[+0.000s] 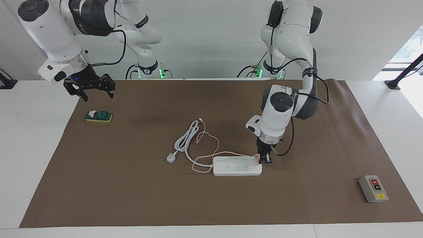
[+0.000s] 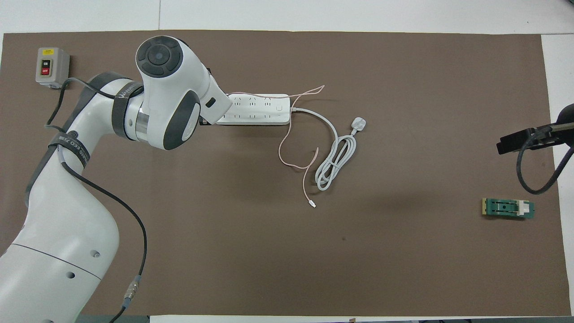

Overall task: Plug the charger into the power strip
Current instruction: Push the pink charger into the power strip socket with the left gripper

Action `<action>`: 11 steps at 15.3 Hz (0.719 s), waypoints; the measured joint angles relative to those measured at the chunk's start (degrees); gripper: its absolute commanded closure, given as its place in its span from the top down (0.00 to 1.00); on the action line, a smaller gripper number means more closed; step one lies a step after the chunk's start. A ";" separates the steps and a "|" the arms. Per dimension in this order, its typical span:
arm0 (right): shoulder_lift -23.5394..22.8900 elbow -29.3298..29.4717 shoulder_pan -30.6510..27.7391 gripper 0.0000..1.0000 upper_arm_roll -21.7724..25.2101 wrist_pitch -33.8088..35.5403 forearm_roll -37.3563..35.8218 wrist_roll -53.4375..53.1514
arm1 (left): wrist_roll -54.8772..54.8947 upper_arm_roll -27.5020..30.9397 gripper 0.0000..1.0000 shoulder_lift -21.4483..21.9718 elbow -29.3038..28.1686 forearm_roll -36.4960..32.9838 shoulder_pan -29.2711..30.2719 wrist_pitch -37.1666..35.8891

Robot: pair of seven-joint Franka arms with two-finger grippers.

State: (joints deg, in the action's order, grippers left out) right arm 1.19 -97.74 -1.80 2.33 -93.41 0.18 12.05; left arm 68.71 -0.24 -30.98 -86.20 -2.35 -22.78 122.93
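Observation:
The white power strip [image 1: 236, 166] lies flat mid-mat, its thick cord running to a white plug [image 1: 171, 158]. My left gripper [image 1: 263, 159] points straight down at the strip's end toward the left arm's end, shut on the pale-pink charger [image 1: 256, 159]. The charger sits right at the strip's top face; its prongs are hidden. Its thin pink cable [image 1: 211, 145] loops over the mat. In the overhead view the left wrist hides the charger and that end of the power strip [image 2: 264, 110]. My right gripper [image 1: 97, 95] hangs open over the mat's edge, holding nothing.
A green and yellow block [image 1: 98, 116] lies under the right gripper's area. A grey box with red and black buttons [image 1: 373, 188] sits at the left arm's end, far from the robots. The coiled white cord [image 2: 334, 161] lies beside the strip.

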 measured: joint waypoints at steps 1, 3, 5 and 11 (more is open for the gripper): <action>0.02 -0.07 0.00 1.00 -0.08 0.00 -0.54 0.14 | 0.00 0.00 0.00 0.00 -0.37 0.00 -0.02 0.15; 0.02 -0.19 0.01 1.00 -0.25 0.00 -1.62 0.18 | 0.00 0.00 0.00 0.07 -0.86 -0.01 -0.06 0.74; 0.07 -0.36 0.01 1.00 -0.31 0.00 -1.70 0.18 | 0.00 0.00 0.00 0.09 -0.95 -0.01 -0.10 0.90; 0.44 -0.85 0.01 1.00 -0.30 0.00 -1.70 0.18 | 0.00 -0.26 0.00 0.21 -1.12 -0.01 -0.32 0.91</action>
State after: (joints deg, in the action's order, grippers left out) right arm 1.63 -98.59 -1.78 2.02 -93.41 -1.52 12.23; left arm 68.71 -0.49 -30.77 -87.32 -2.36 -23.10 123.84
